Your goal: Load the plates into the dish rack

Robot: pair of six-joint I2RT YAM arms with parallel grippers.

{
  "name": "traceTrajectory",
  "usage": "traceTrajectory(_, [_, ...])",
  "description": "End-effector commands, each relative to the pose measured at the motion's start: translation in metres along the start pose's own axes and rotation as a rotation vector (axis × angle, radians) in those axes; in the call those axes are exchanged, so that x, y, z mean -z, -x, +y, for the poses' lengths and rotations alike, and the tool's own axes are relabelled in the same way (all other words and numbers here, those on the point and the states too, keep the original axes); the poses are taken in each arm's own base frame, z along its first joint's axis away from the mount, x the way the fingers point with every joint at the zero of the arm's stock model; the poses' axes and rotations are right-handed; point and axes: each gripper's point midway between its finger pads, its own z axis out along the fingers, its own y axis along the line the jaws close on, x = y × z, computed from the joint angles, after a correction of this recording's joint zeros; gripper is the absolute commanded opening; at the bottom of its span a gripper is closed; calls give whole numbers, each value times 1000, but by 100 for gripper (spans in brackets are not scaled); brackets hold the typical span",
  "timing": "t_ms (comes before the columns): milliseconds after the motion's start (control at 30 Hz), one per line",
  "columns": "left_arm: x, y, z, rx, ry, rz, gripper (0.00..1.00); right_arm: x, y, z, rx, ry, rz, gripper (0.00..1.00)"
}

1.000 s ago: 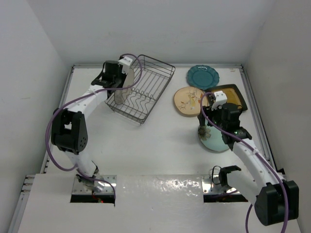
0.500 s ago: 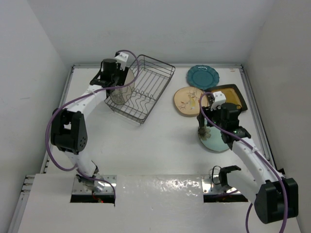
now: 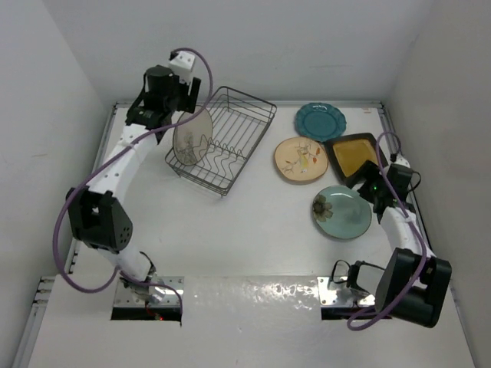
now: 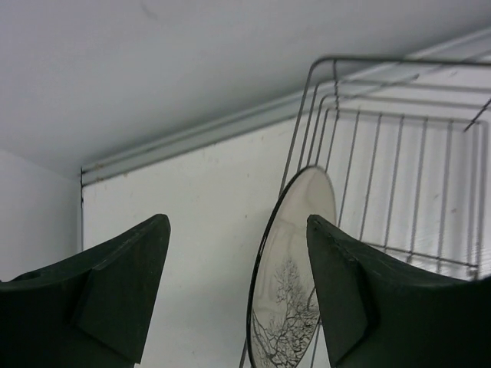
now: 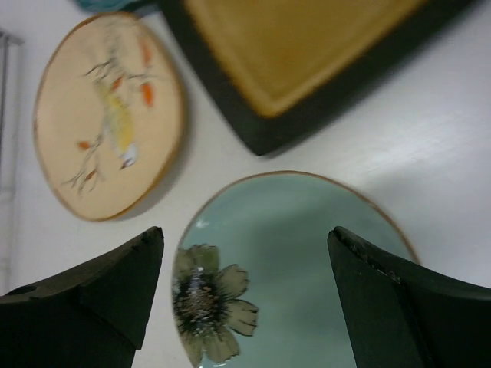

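The grey plate [image 3: 192, 136] is standing in the dish rack [image 3: 244, 126] beneath the left gripper [image 4: 236, 230], jaws wide, while four others are lying on the table [image 3: 253, 222], the right gripper [image 5: 245, 238] hovering wide open by the aqua plate [image 3: 341, 211].

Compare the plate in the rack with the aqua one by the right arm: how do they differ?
The rack plate stands on edge in the dish rack; the aqua plate lies flat on the table. The rack plate is greyish with a dark branch drawing; the aqua plate bears a flower. Both are round.
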Motion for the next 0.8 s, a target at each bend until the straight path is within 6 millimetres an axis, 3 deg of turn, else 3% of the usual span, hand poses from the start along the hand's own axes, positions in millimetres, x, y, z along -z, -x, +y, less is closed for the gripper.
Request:
traceTrajectory(0, [53,68,1,43,-95,-164,69,3,4,-16,-153,-28,-16,86])
traceTrajectory(100, [74,72,-20,40,-212,-179,69,6,-10,-49,-139,-180,-10,85])
traceTrajectory(233, [101,65,-59,27,-394,-169,69,15,-46,-94,-184,-351,15,84])
traceTrajectory(400, [119,45,-118,-84,-550,-133,69,21,-73,-118,-250,-401,42,83])
traceTrajectory(500, [125,36,-140,-106,-616,-111,69,16,-83,-120,-246,-389,47,83])
traceTrajectory(633, [124,30,-151,-93,-668,-95,68,3,-90,-97,-287,-239,78,74])
traceTrajectory(767, [123,30,-153,-99,-675,-89,68,2,-60,-77,-196,-122,15,71])
